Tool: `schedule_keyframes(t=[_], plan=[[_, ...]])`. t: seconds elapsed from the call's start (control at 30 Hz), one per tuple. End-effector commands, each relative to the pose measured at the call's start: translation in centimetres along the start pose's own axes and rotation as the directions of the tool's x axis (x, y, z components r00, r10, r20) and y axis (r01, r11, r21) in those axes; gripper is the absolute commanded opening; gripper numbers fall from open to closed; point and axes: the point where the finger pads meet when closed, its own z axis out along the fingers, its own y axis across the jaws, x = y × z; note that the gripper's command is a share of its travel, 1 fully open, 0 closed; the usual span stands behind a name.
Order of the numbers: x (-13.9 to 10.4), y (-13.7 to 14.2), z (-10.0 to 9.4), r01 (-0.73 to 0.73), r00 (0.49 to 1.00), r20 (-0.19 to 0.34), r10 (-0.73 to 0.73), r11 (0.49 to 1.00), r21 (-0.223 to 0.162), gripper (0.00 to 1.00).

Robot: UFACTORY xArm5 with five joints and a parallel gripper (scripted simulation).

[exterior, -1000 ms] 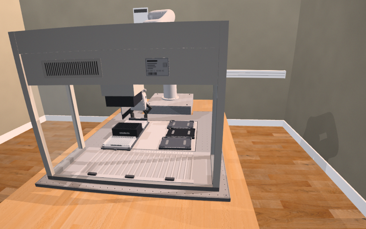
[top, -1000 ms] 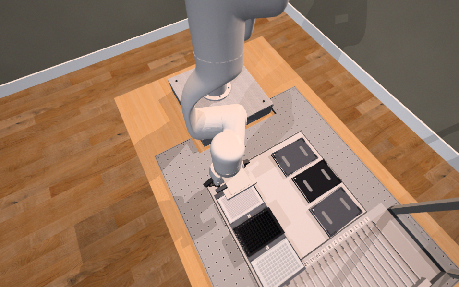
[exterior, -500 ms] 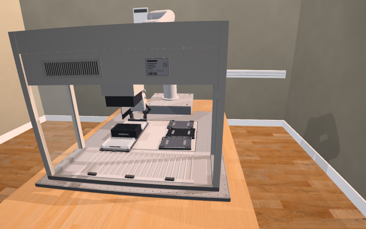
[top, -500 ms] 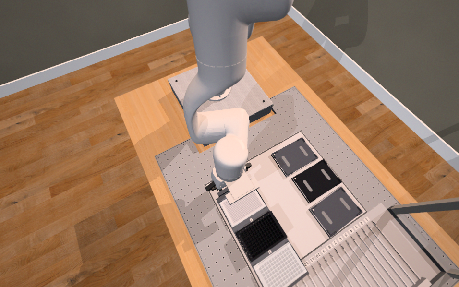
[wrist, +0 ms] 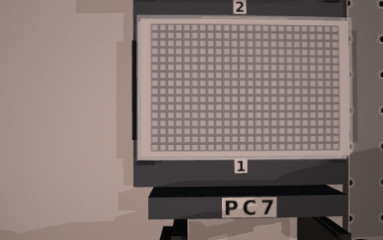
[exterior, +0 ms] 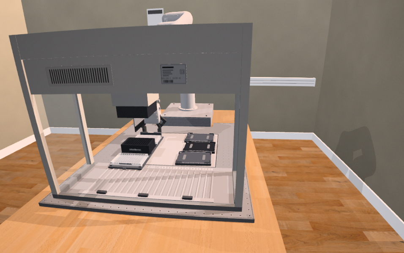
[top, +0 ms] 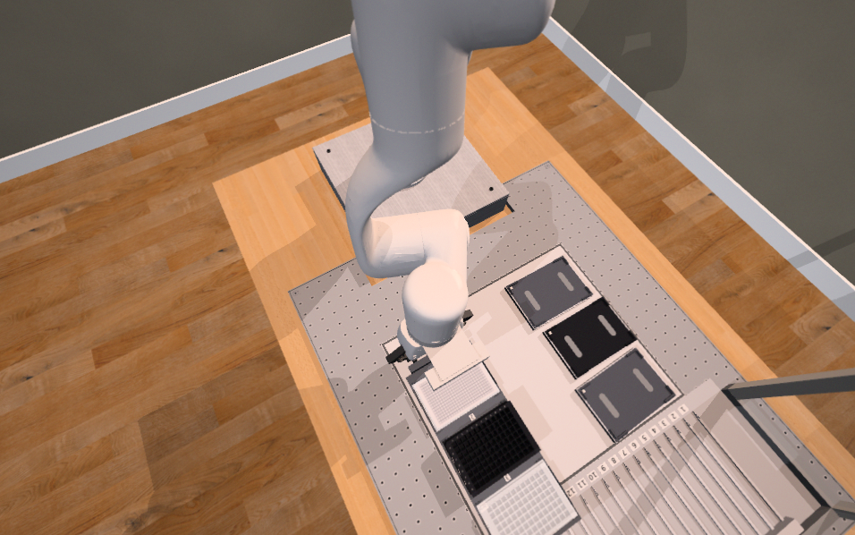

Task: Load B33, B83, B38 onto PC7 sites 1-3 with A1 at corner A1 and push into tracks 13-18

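Note:
The dark carrier PC7 [wrist: 181, 174] lies on the apron with its labelled handle [wrist: 189, 206] toward the arm. The white 384-well plate B33 [top: 455, 394] [exterior: 148, 136] [wrist: 243, 86] sits flat on site 1. The black deep-well block B83 [top: 491, 446] [exterior: 137, 145] is on site 2. The white 96-well plate B38 [top: 526, 501] [exterior: 128, 160] is on site 3, at the mouth of the rails [top: 665, 477] [exterior: 157, 180]. My gripper [top: 419, 359] [exterior: 151, 128] [wrist: 245, 234] is open and empty, low just behind the handle.
The nests S1 [top: 548, 291], S2 [top: 589, 335] and S3 [top: 627, 392] stand empty to the right of the apron. The grey instrument frame [exterior: 134, 44] spans the rails. A dark head [exterior: 132, 111] hangs under it above the carrier. Three dark lamps [exterior: 143, 194] sit behind the tracks.

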Motion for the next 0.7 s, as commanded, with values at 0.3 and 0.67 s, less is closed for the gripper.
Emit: schedule_keyframes(t=[0.3,0.67], plan=[[1.5,0.1,-0.1,0.0,1.0,-0.009,0.0,1.0,0.014,0.81],[2.4,0.1,-0.1,0.0,1.0,-0.009,0.0,1.0,0.014,0.81]])
